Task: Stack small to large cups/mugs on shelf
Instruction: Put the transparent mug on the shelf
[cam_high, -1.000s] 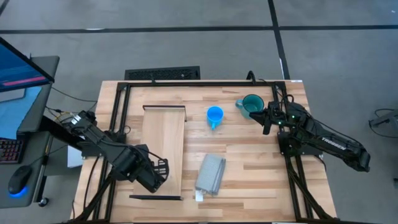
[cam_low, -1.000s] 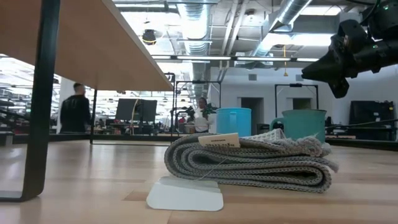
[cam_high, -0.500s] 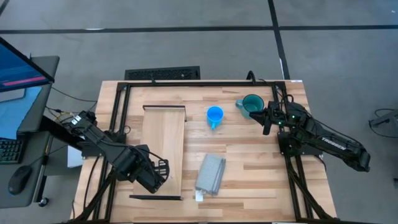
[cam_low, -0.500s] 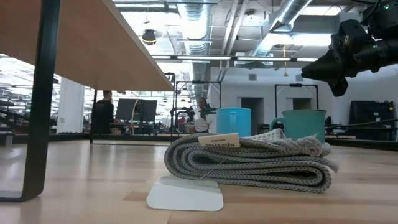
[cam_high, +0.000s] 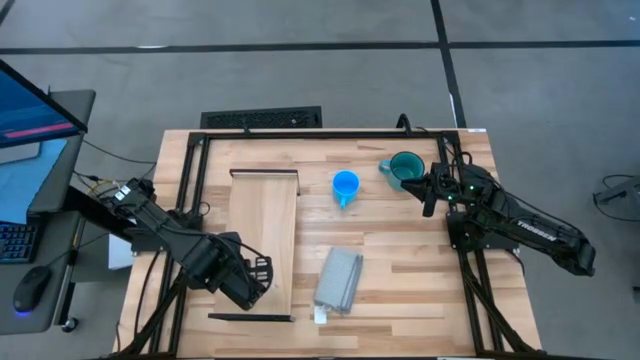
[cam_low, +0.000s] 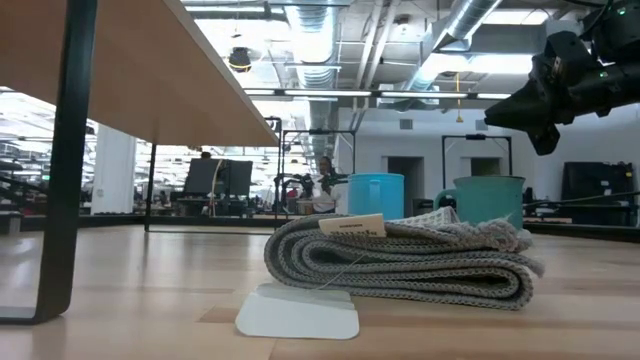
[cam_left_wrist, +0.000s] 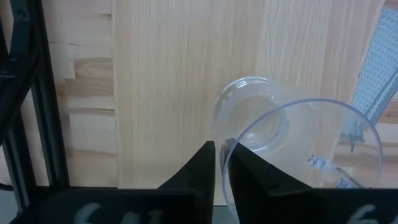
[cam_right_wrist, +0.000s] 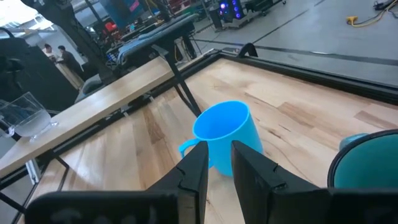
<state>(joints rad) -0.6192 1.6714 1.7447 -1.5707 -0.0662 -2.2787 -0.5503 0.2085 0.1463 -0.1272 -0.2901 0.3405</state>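
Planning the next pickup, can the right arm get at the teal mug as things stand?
Probably yes: the right gripper hovers right beside the teal mug, nothing between them, and the blue mug stands apart.

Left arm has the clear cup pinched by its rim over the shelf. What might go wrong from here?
1. The left gripper holds the clear cup only by its thin rim, one finger inside; it may tip or slip onto the shelf.
2. The cup sits about midway across the shelf's width; a poor release might tip it over.
3. The right gripper hovers close to the teal mug and could nudge it.
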